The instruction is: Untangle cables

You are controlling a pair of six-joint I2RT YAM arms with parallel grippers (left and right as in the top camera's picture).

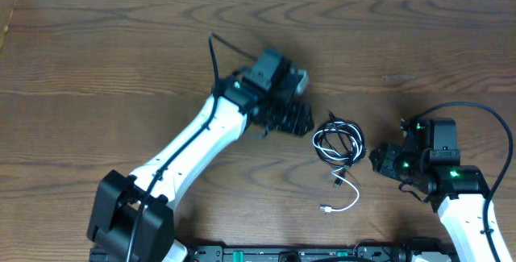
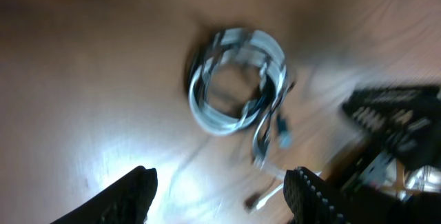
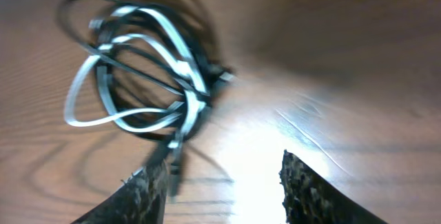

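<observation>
On the dark wooden tabletop [image 1: 97,52], the left gripper [image 1: 292,119] sits near the middle. Its black jaws are spread wide with nothing between them, and its tips are just left of the cables. The bundle of two thin cords [image 1: 339,143], one white and one black, lies looped right of the middle, nearer the edge by the arm bases. A loose white tail [image 1: 345,201] with a small plug curls out toward that edge. The right gripper [image 1: 377,159] is just right of the bundle, its jaws parted and holding nothing.
</observation>
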